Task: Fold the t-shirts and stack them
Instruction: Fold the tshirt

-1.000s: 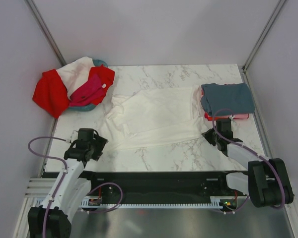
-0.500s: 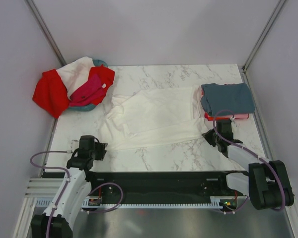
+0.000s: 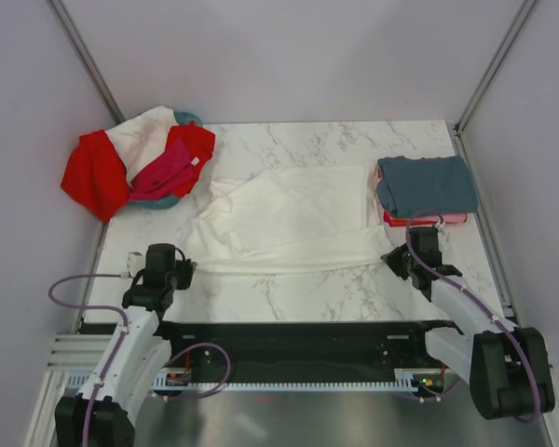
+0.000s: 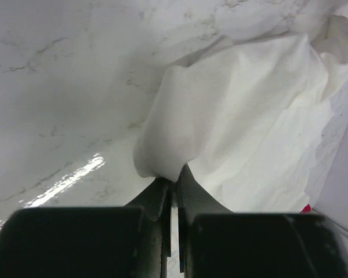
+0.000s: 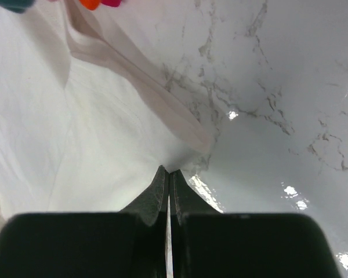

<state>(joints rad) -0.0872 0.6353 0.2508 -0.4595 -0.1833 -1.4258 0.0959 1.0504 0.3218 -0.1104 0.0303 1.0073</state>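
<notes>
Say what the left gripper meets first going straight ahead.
The white t-shirt: the left gripper pinches its edge, and its bunched cloth lies straight ahead, probably nothing else before it.

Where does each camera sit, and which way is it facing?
Top external: above and behind the bases, looking down on the marble table; both arms show, left hand and right hand.
Left wrist: on the left arm, looking along its shut fingers at a corner of the white t-shirt.
Right wrist: on the right arm, looking along its shut fingers at that shirt's other near corner.
Shared: all three show the white t-shirt.
</notes>
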